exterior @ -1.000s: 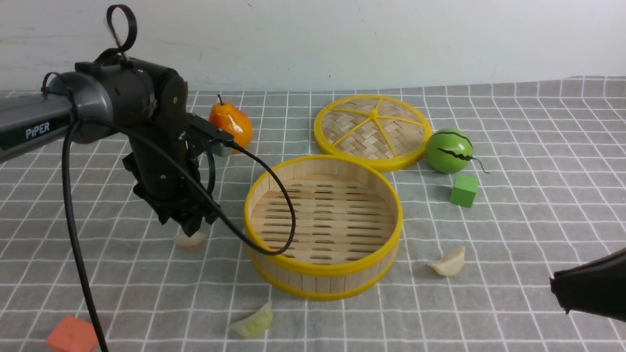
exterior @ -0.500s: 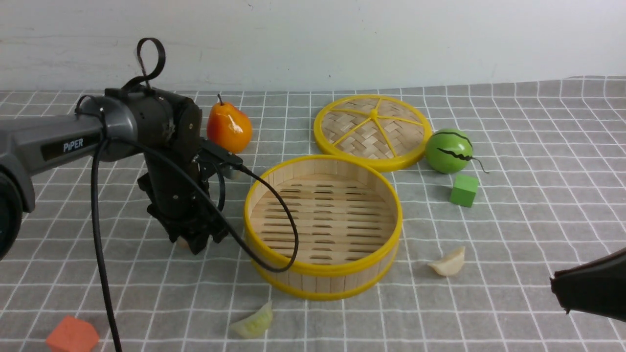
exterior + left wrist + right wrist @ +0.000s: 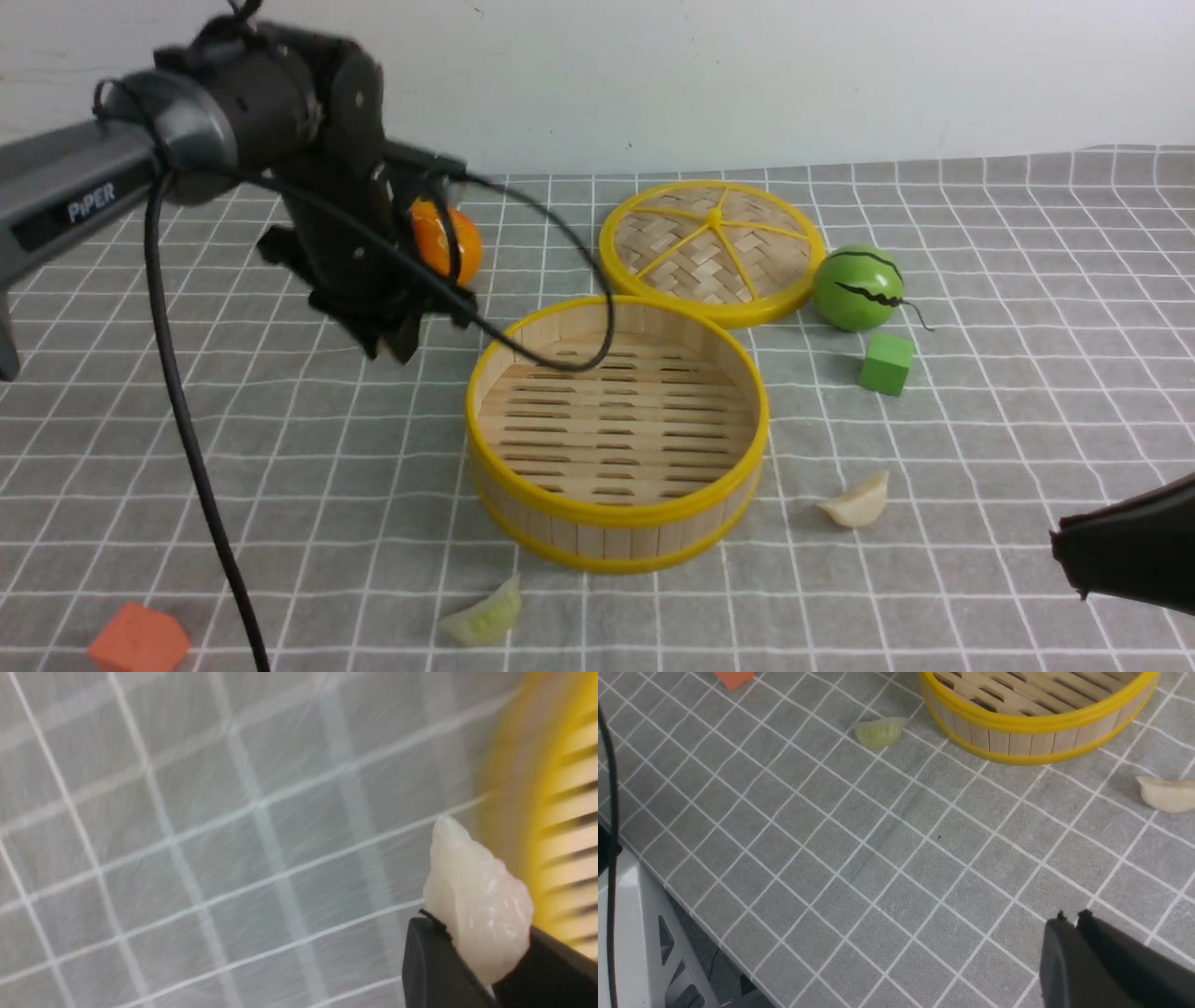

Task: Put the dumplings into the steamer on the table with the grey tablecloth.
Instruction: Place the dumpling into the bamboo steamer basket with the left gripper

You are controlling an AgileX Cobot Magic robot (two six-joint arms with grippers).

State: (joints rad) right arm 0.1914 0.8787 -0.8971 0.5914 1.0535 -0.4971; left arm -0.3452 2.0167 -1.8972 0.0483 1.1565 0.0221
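Lifted off the cloth (image 3: 1027, 420), the left gripper (image 3: 397, 343) now hangs in the air, its fingers (image 3: 430, 961) pinched on a white dumpling (image 3: 476, 905). The empty steamer (image 3: 616, 511) sits just beside the fingers, so the drop likely comes next. The front view hides the held dumpling. A green dumpling (image 3: 485, 616) and a second white one (image 3: 857, 501) lie well apart from the fingers. The right gripper (image 3: 1071, 917), closed and empty, is mostly cut off.

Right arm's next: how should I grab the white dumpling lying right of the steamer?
Probably from straight above, pinching the white dumpling across its plump middle, jaws spanning the short width. It lies low on the grey tablecloth, clear of the steamer; its tapered ends would likely slip.
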